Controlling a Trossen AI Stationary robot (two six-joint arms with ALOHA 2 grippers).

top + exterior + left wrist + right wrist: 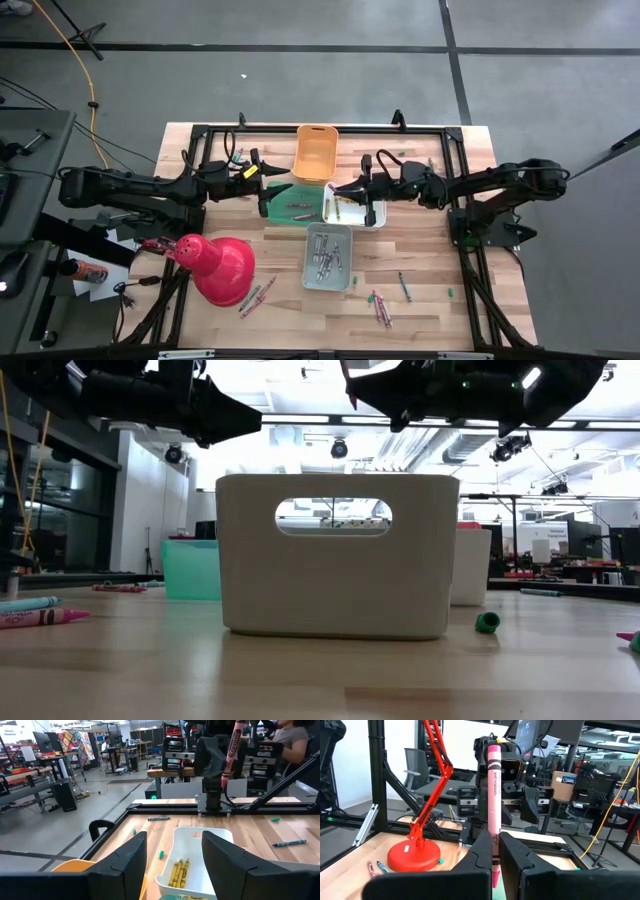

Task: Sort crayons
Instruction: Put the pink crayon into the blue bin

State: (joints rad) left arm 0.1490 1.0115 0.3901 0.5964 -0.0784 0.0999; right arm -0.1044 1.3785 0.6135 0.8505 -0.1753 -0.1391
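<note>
My right gripper hovers over the white bin and is shut on a pink crayon, which also shows in the left wrist view. Yellow crayons lie in the white bin. My left gripper is open and empty above the green bin, facing the right gripper. More crayons lie in the grey bin. Loose crayons lie on the table near its front edge and beside the lamp. My right gripper pinches the pink crayon's lower part between its two fingers. The fingers come level from the table's right side and lie across the crayon. The crayon stands nearly upright, most of its length above the fingers, lifted clear over the white bin.
An orange bin stands at the back. A red lamp lies at the front left. A black frame borders the work area. Small green bits lie on the wood. A person sits beyond the table.
</note>
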